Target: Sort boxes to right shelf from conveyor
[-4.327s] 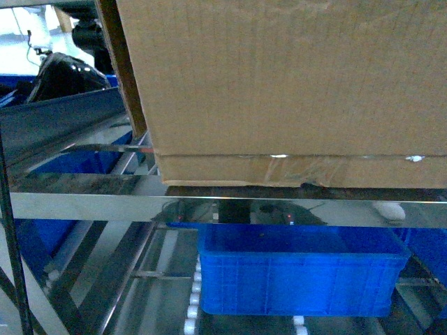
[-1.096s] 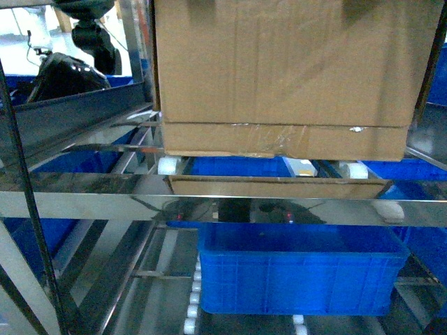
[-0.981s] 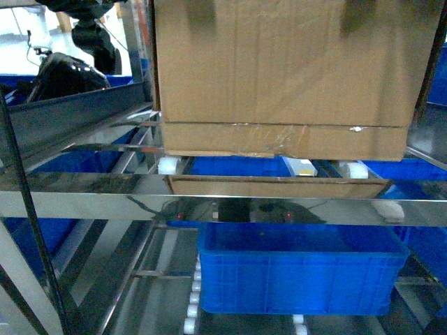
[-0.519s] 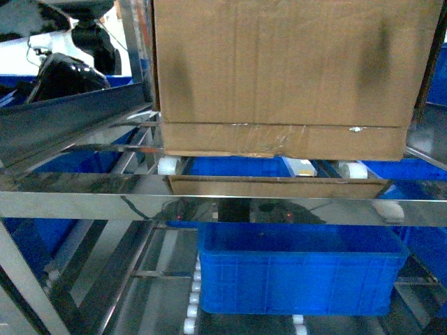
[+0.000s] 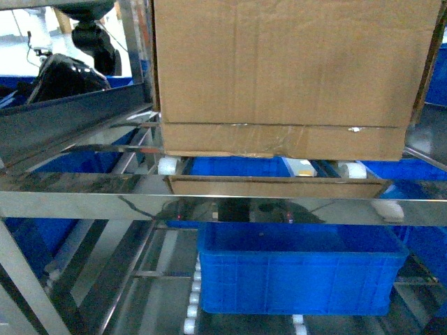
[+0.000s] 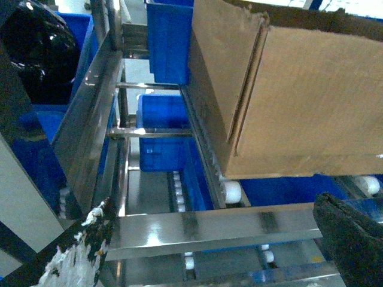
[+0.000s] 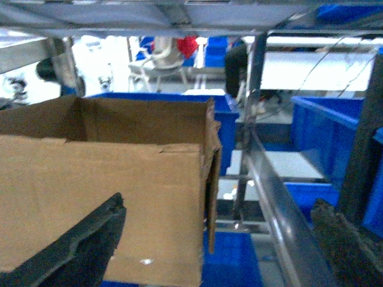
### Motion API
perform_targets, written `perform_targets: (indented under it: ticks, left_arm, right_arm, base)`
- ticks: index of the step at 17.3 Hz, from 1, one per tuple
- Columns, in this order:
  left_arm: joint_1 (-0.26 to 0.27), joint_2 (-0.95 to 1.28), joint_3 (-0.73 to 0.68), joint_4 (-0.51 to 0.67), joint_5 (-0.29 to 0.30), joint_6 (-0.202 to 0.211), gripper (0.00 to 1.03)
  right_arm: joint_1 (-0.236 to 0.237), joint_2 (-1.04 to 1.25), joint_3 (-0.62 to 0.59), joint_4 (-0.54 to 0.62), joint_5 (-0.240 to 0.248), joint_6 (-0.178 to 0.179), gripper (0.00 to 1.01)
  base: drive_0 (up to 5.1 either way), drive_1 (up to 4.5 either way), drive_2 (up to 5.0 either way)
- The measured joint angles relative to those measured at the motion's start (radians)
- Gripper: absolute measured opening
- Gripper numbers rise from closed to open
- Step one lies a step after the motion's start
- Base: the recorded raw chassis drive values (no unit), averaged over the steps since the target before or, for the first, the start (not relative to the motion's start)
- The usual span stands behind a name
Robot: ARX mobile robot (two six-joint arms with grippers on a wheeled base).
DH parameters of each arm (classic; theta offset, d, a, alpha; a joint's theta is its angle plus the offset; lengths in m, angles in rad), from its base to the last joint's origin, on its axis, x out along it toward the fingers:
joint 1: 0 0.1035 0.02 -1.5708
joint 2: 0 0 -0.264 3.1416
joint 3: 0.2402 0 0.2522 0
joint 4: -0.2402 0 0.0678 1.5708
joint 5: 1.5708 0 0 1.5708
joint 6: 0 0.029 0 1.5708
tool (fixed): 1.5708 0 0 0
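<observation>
We see the cardboard box [image 5: 286,77] sitting on the white rollers [image 5: 167,166] of the steel shelf [image 5: 84,202], upper lane, near face square to the head camera. Clear tape runs along its bottom seam. Left wrist view shows the box's [image 6: 287,101] left side and a roller [image 6: 230,191] right under its front corner; right wrist view shows its [image 7: 102,203] open top with ragged edges.

Neither gripper touches the box. Left gripper [image 6: 209,251]: one white-flecked finger [image 6: 78,257] at lower left, the other dark finger [image 6: 353,233] at lower right, spread wide apart, nothing between them. Right gripper [image 7: 215,251]: dark fingers [image 7: 72,251] at both lower corners, also wide apart, holding nothing; box sits beyond them.

A blue crate [image 5: 300,276] sits on the lane below the box. More blue crates [image 7: 335,125] on the rack to the right and behind. A black rounded object [image 5: 63,77] sits upper left of the head view.
</observation>
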Motion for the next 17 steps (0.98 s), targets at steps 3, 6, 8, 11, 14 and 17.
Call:
perform_targets:
  ticks: [3,6,8,11,14,17]
  left_arm:
    - [0.015,-0.077,-0.255,0.457,-0.145,0.118,0.72]
    - [0.064,-0.181,-0.424,0.588,-0.1,0.153,0.33]
    - [0.097,-0.242,-0.506,0.595,-0.076,0.153,0.08]
    - [0.194,-0.338,-0.583,0.586,0.018,0.156,0.02]
    - [0.192,-0.432,-0.64,0.547,0.027,0.156,0.02]
    - [0.192,-0.518,-0.678,0.5,0.027,0.156,0.02]
  right_arm:
    - [-0.013,-0.105,-0.249,0.207,0.12,-0.048,0.58]
    - [-0.067,-0.206,-0.411,0.259,0.05,-0.058,0.2]
    - [-0.105,-0.274,-0.493,0.271,0.043,-0.06,0.02]
    - [-0.099,-0.367,-0.576,0.264,0.036,-0.061,0.02]
    - [-0.099,-0.468,-0.64,0.22,0.037,-0.061,0.02]
    - [-0.099,-0.562,-0.678,0.164,0.037,-0.061,0.02]
  base:
    - [0.0,0.0,0.0]
    - [0.0,0.0,0.0]
    - [0.0,0.0,0.0]
    - [0.0,0.0,0.0]
    - [0.0,0.0,0.0]
    - [0.0,0.0,0.0]
